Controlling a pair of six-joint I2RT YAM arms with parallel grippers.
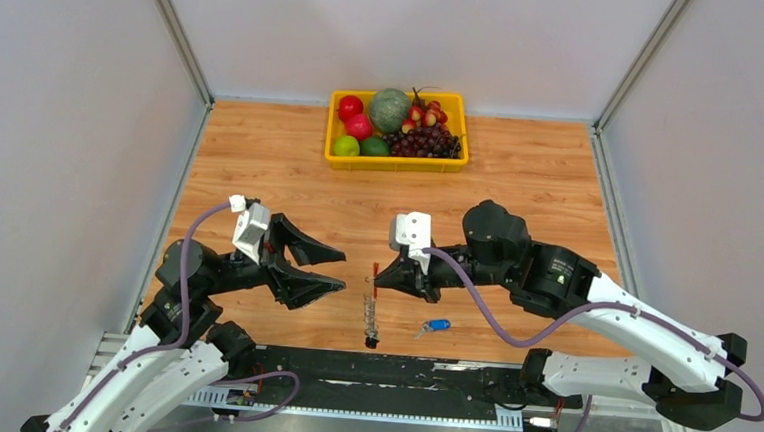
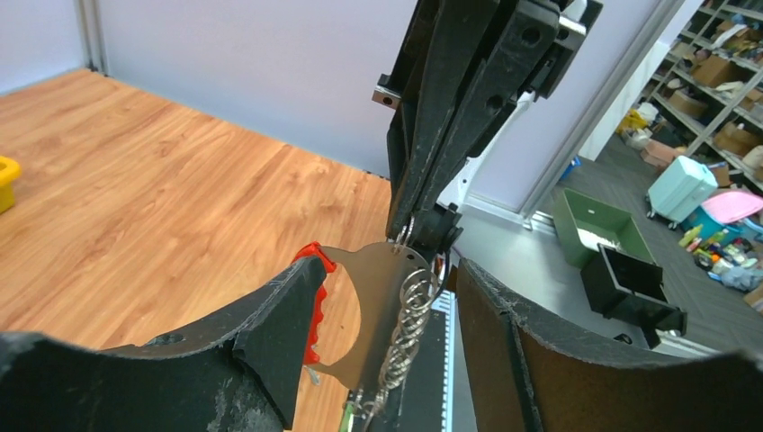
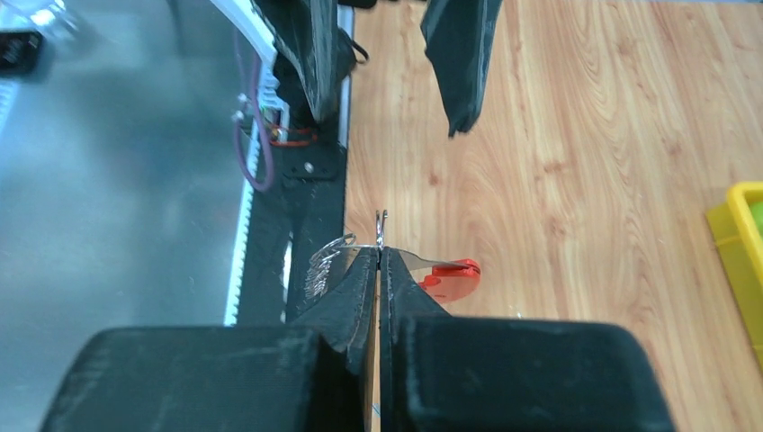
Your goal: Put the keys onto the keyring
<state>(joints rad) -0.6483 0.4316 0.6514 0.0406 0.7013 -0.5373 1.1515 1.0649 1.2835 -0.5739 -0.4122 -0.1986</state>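
A blue key (image 1: 433, 327) lies by the near edge of the tabletop (image 1: 261, 159), just right of the dangling grey charm (image 1: 371, 321). A fruit tray (image 1: 396, 164) sits at the far edge. The right gripper (image 1: 379, 276) is pinched tight on the thin silver keyring (image 3: 381, 229), with the ring's red grip (image 3: 450, 274) jutting out. The left gripper (image 1: 343, 272) gapes wide and holds nothing, its fingertips just short of the keyring.
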